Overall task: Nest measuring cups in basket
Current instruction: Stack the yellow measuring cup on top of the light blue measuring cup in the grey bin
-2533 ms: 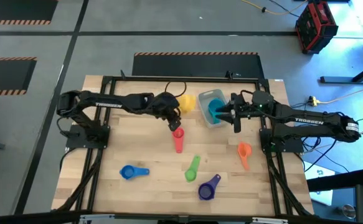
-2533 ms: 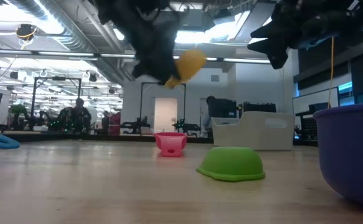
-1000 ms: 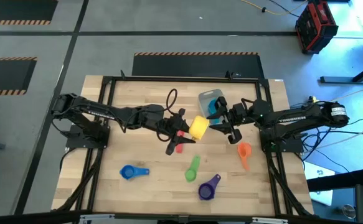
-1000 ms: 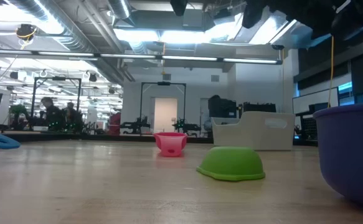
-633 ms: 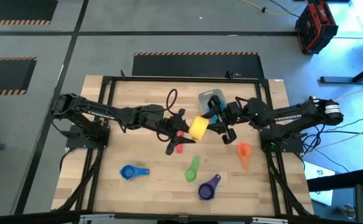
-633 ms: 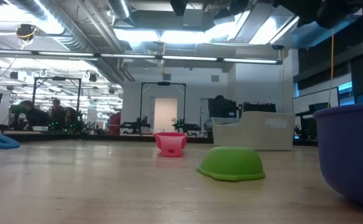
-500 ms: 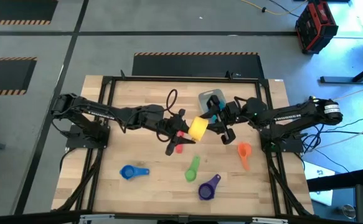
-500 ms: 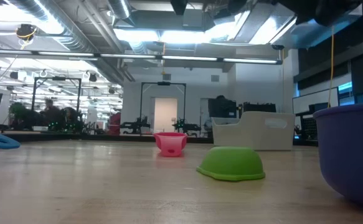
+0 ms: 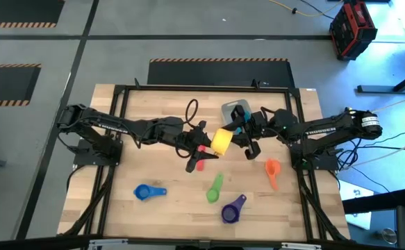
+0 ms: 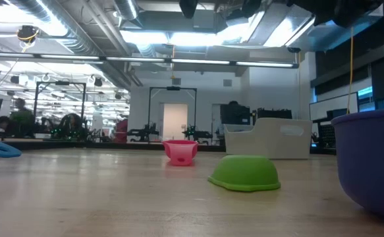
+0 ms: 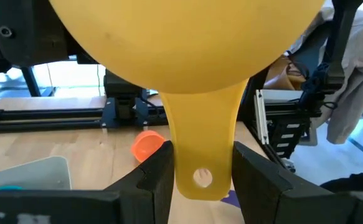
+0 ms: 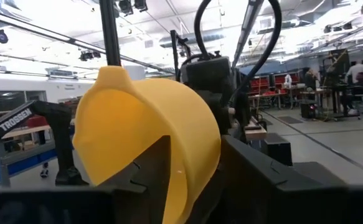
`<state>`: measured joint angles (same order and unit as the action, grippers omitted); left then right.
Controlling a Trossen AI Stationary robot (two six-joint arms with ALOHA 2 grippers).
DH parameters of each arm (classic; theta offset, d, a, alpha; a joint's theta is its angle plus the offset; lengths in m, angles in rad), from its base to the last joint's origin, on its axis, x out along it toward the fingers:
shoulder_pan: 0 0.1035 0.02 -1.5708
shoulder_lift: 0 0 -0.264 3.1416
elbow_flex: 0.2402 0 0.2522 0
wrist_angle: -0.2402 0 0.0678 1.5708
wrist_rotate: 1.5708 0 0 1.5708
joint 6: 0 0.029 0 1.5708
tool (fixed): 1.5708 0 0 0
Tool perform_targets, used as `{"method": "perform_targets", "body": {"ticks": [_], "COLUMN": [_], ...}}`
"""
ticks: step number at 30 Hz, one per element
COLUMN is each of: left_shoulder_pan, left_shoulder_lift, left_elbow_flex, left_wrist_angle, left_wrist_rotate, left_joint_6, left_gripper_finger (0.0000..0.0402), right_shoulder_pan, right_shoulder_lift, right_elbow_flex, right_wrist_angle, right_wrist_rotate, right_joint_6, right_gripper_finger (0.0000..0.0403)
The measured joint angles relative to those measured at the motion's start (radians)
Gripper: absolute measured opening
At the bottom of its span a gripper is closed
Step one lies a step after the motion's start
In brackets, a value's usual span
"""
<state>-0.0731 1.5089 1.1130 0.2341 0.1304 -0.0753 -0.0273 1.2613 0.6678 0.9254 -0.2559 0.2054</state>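
My left gripper (image 9: 203,144) is shut on the yellow measuring cup (image 9: 221,142), held high over the table's middle. My right gripper (image 9: 242,141) comes at the cup's bowl from the right and is still part open around it. The grey-clear basket (image 9: 235,114) stands on the table beyond them with the teal cup (image 9: 240,121) inside. The red cup (image 9: 199,163) lies under the left gripper. The orange (image 9: 272,170), green (image 9: 215,187), purple (image 9: 233,208) and blue (image 9: 149,192) cups lie on the near half; the green bowl (image 10: 244,173) rests mouth down. My left gripper pinches the yellow cup's flat handle (image 11: 201,163) between its two fingers (image 11: 156,177), across its width near the free end with the hole. The fingers come about level from the table's left. The cup is lifted clear, bowl pointing away from the gripper. My right gripper has the yellow bowl's side (image 12: 190,180), opposite the handle, between its two fingers (image 12: 149,169). It comes about level from the table's right. The bowl is in the gap between the fingers. Whether a finger reaches inside the bowl does not show.
A black metal frame (image 9: 119,89) runs around the wooden table top. A black cable (image 9: 190,107) loops above the left arm. Bare wood shows on the table's left half and between the scattered cups. People (image 10: 20,108) move in the room far behind.
My right gripper has moved toward the table's left, from beside the basket up to the yellow cup's bowl, and has stayed there for the last half second. My left gripper has held the yellow cup still.
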Motion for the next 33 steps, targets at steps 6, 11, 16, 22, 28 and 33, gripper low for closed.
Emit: {"method": "perform_targets", "body": {"ticks": [6,11,16,22,28,33], "left_shoulder_pan": [0.0,0.0,0.0,-0.001,-0.001,-0.001], "left_shoulder_lift": [0.0,0.0,0.0,0.001,0.001,0.001], "left_elbow_flex": [0.0,0.0,0.0,0.0,0.0,0.0], "left_wrist_angle": [-0.002,-0.008,-0.009,-0.017,-0.018,-0.021], "left_wrist_rotate": [-0.016,-0.017,-0.029,-0.082,-0.102,-0.106], "left_joint_6": [0.0,0.001,-0.001,-0.001,0.0,-0.002], "left_gripper_finger": [0.0134,0.0134,0.0134,0.0136,0.0138,0.0138], "right_shoulder_pan": [0.0,0.0,0.0,-0.002,-0.002,-0.002], "right_shoulder_lift": [0.0,0.0,0.0,0.0,0.0,0.0], "right_elbow_flex": [0.0,0.0,0.0,0.0,0.0,0.0], "right_wrist_angle": [-0.015,-0.015,-0.015,-0.015,-0.015,-0.019], "right_wrist_rotate": [0.001,0.004,0.015,0.019,0.018,0.027], "right_joint_6": [0.0,-0.002,-0.009,-0.016,-0.015,-0.012], "right_gripper_finger": [0.0145,0.0124,0.0051,0.0011,0.0011,0.0011]}}
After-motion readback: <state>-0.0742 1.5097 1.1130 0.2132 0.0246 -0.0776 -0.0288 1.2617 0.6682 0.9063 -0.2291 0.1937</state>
